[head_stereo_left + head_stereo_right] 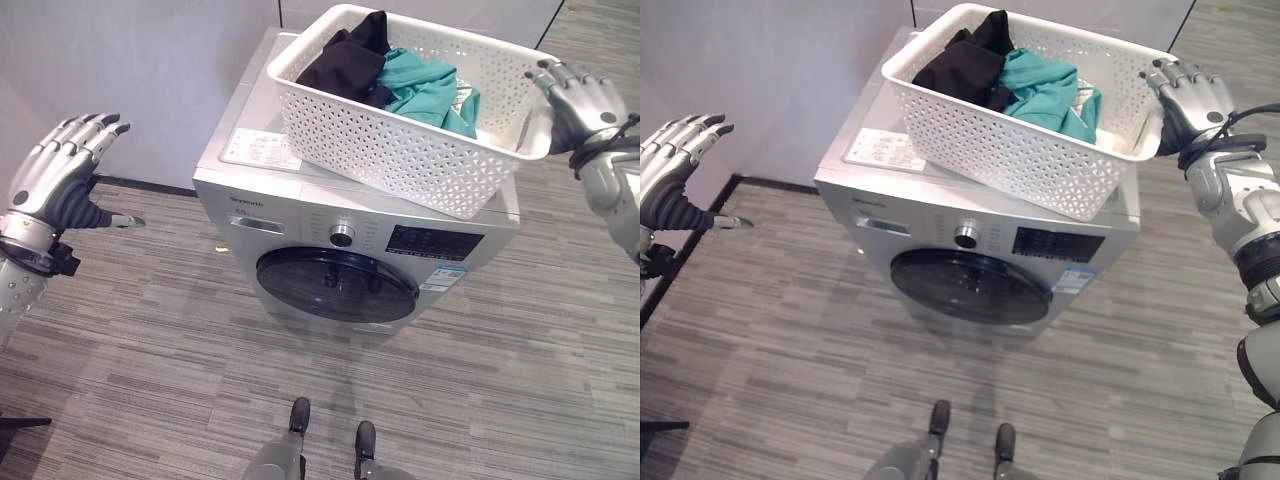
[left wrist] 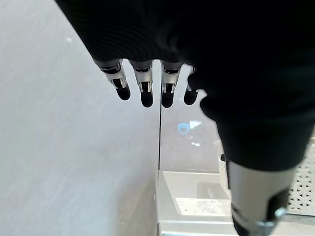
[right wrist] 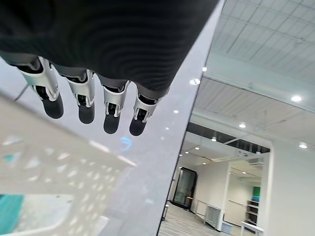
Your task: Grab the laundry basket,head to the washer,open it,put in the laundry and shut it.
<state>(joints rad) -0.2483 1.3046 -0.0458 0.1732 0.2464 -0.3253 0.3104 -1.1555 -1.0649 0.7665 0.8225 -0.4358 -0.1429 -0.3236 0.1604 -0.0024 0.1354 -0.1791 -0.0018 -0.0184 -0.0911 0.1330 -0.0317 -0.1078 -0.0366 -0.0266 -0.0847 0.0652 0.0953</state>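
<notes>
- White perforated plastic laundry basket point(image 1: 400, 150) sits on top of the silver front-loading washing machine point(image 1: 300, 215), turned a bit askew; its near corner hangs past the front edge, above the control panel.
- Inside the basket: black garment point(image 1: 345, 62) at the left, teal garment point(image 1: 432, 92) beside it, touching. Laundry is not yet in the drum.
- Round dark glass door point(image 1: 335, 284) on the washer front looks closed.
- Right hand point(image 1: 582, 100) is at the basket's right end, by the rim; fingers relaxed and spread, not curled round it. Whether it really touches the rim, I cannot tell.
- Left hand point(image 1: 62, 165) hangs in the air well apart from the washer, to its left, near the grey wall point(image 1: 130, 70); fingers straight, thumb out, holding nothing.
- My judgement: carrying part looks done, step in hand is opening the door.
- To do it well, I think:
  - first check the basket is steady; with the overhang it may tip if bumped. Push it further back if needed.
  - bring one hand low to the door's edge, where the catch should be; I cannot see a handle from here, so feel for it slowly.
  - pull along the door's swing, not straight out, and keep the arm clear of the basket corner above.
  - keep the feet back, so the door has room over the grey striped floor point(image 1: 150, 350).
</notes>
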